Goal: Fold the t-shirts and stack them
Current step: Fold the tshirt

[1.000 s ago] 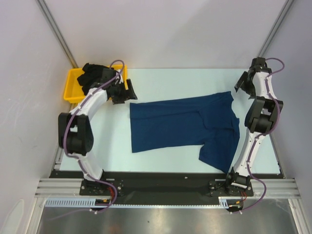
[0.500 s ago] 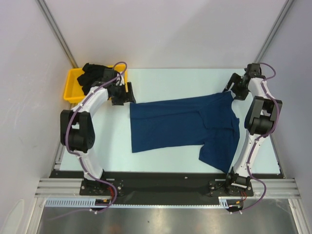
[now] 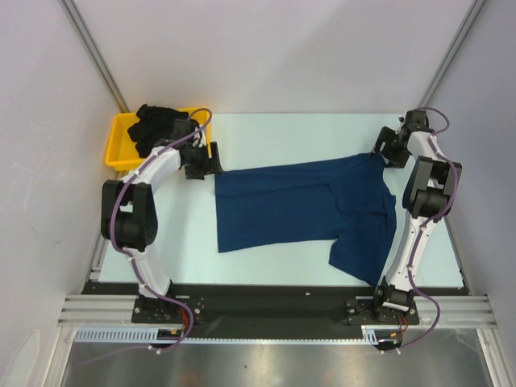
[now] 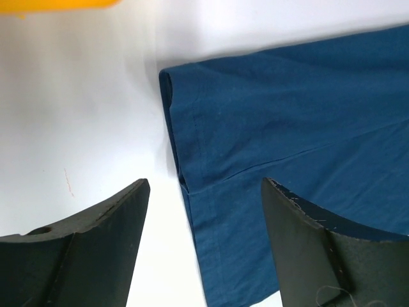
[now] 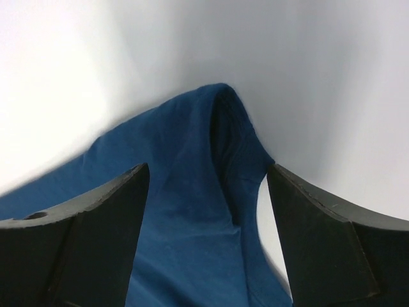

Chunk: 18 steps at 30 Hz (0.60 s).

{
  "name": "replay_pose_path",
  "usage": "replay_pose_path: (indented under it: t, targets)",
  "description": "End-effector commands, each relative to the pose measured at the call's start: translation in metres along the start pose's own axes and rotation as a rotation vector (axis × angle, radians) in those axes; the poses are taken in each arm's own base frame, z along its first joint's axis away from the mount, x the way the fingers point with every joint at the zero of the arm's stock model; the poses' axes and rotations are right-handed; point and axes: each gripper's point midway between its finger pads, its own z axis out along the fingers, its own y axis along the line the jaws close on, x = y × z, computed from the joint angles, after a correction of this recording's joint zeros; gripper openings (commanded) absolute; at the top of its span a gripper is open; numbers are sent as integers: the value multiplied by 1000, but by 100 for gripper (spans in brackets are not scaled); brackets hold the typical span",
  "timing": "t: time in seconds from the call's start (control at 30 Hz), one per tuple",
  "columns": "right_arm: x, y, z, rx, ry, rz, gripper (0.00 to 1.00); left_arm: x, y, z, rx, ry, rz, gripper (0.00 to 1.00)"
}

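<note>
Your navy blue t-shirt (image 3: 302, 210) lies partly folded in the middle of the worktop (image 3: 274, 133), hem toward 9 o'clock and collar end toward 3 o'clock. One sleeve hangs down toward 5 o'clock, close to the right arm's base. No print shows on the side facing up.

Your left gripper (image 3: 206, 158) sits at the shirt's 10 o'clock corner, just beside the yellow tray (image 3: 119, 151). In the left wrist view its fingers are spread wide and pinch nothing; the hem corner lies in the gap between them, with bare worktop under the left finger and blue cloth under the right one.

Your right gripper (image 3: 384, 150) is at the shirt's 2 o'clock corner. Its fingers are also spread, straddling a raised fold of blue cloth without closing on it. Whether either gripper touches the cloth, you cannot tell.

A black garment (image 3: 155, 122) is bunched in the tray at 10 o'clock, spilling over its far rim
</note>
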Motion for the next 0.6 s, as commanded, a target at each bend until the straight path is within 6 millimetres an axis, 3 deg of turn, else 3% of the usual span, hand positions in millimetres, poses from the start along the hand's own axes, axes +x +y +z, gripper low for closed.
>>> replay_pose_path:
  t: [0.0,0.2,0.4,0.57]
  targets:
    - [-13,0,1,19,-31,-44,80,-4,3,-1,5,-28,4,76]
    - [-6,-4,10,51,19,-73,75,1,8,2,-9,-15,-3,76]
    - [-11,-7,4,90,12,-50,61,-20,20,7,-73,-62,6,78]
    - [-6,-6,8,97,44,-60,54,-17,28,30,-91,-44,-25,81]
